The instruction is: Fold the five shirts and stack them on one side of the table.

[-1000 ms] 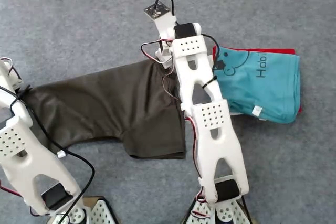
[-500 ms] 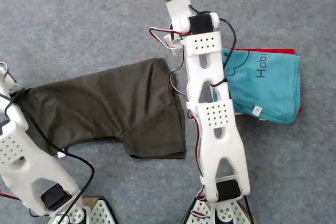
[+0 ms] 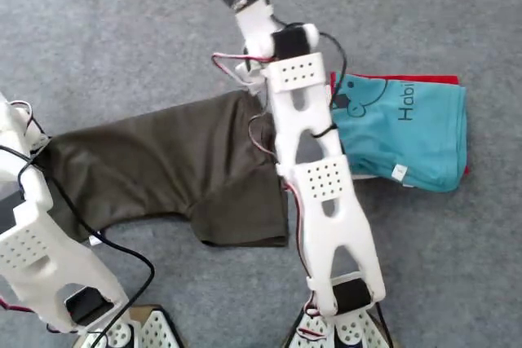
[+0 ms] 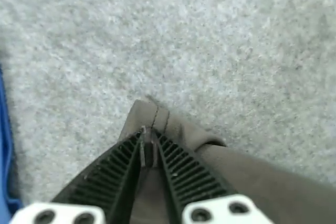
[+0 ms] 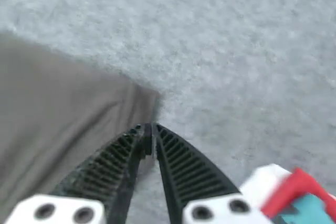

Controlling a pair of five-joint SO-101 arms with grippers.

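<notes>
- I've got the left jaws pinched tight on the dark shirt [image 3: 163,169] at its left corner.
- The right jaws are pressed together at its far right corner, and I can't tell if cloth is caught.
- That shirt lies spread on the grey tabletop [image 3: 122,46], left of centre.
- The folded teal shirt [image 3: 408,136] sits on the red shirt [image 3: 432,79] at the right.

One left arm [image 3: 33,234], one right arm [image 3: 314,160], one olive shirt [image 3: 163,169], one teal shirt [image 3: 408,136], one red shirt [image 3: 440,80]
</notes>
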